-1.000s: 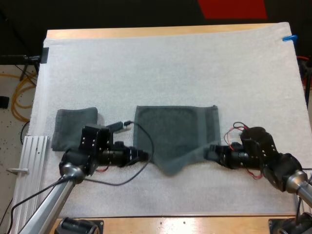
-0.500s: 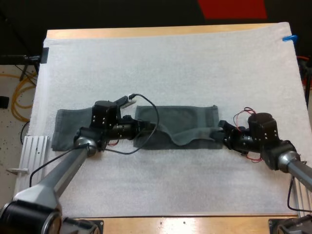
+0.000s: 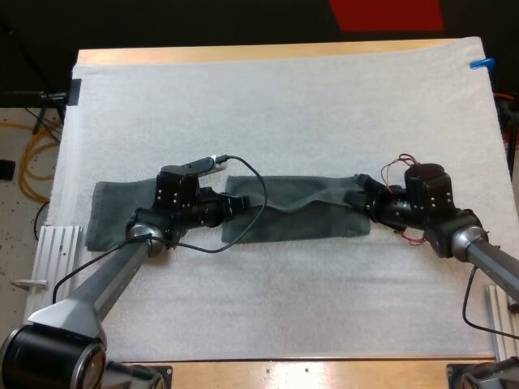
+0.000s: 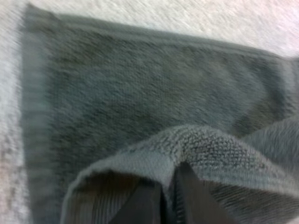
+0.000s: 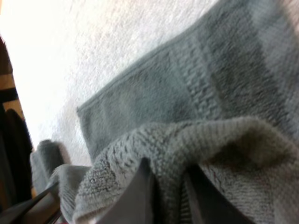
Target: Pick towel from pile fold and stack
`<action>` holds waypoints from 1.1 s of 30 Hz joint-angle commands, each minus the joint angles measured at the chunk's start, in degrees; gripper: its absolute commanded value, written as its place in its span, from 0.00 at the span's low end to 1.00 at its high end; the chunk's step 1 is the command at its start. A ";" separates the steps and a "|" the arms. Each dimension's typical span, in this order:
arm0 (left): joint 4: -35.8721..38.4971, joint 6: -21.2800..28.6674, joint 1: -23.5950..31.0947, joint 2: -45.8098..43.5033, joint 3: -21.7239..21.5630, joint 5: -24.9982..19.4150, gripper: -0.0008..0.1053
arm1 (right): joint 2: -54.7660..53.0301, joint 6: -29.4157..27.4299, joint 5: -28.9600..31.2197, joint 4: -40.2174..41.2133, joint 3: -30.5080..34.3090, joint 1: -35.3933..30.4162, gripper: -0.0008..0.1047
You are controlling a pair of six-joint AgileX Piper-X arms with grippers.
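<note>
On the white mat (image 3: 284, 105): one folded towel (image 3: 111, 219), and one long towel (image 3: 300, 223) pinched by left hand (image 3: 242, 207) and right hand (image 3: 356, 198).

Even overhead light in high view; white mat (image 3: 284, 105) bright, only soft thin shadows under the arms (image 3: 97, 284). Right wrist view: mat glares to pure white away from the towel (image 5: 224, 84). Left wrist view dimmer, flat; dark shadow inside the towel's fold.
</note>
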 commanded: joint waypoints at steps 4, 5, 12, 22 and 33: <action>-0.20 1.34 0.41 -0.25 -0.37 -2.33 0.01 | 0.35 -0.21 1.30 -0.44 -0.55 -0.24 0.01; -0.20 1.32 0.68 -0.25 -0.37 -2.57 0.01 | 0.43 -0.21 1.30 -0.44 -0.55 -0.24 0.01; -0.20 1.32 1.72 -0.25 -0.37 -2.47 0.01 | 0.43 -0.79 1.30 -0.79 -0.55 -0.24 0.01; -4.94 3.72 1.72 -0.25 -0.37 0.52 0.01 | 0.43 -3.02 1.45 -14.74 -0.55 -0.24 0.80; -10.19 5.30 1.72 -0.25 -2.80 7.37 0.01 | 0.43 -4.90 -1.28 -21.41 -1.74 -0.24 0.77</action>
